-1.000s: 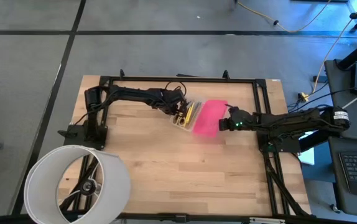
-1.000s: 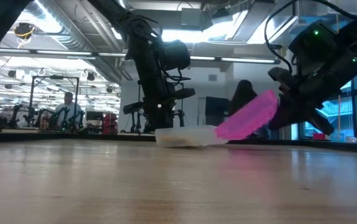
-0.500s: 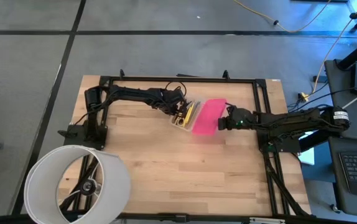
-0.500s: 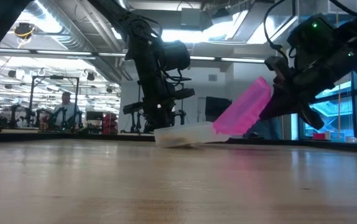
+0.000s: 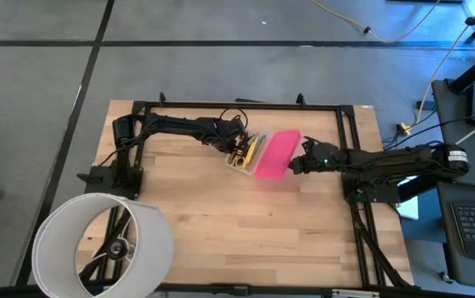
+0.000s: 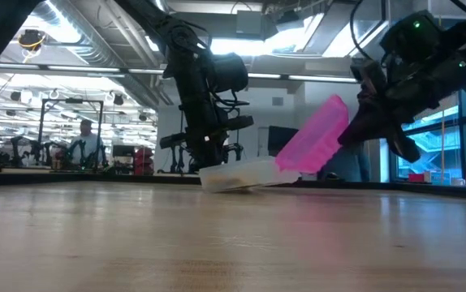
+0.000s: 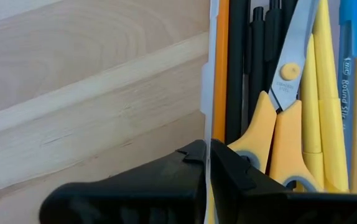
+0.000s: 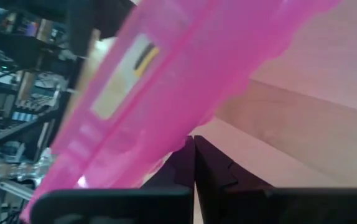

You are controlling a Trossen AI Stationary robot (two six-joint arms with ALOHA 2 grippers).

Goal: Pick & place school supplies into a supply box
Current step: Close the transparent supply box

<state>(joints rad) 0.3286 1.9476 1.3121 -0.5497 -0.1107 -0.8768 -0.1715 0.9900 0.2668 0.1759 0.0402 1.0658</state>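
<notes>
One supply box (image 5: 246, 152) sits on the counter (image 5: 221, 223) toward its far edge, its clear tray holding one pair of yellow-handled scissors (image 7: 284, 124), one orange-brown pencil (image 7: 220, 62), at least two black pens (image 7: 256, 56), yellow markers (image 7: 328, 106) and one blue-grey pen (image 7: 351, 74). The left gripper (image 5: 239, 151) rests at the tray's wall, fingers pressed together on the clear rim. The right gripper (image 5: 297, 162) — fingers pressed together too — props the one pink lid (image 6: 314, 136) up at a tilt; one white hoop (image 5: 105, 246) stands at the near left corner.
</notes>
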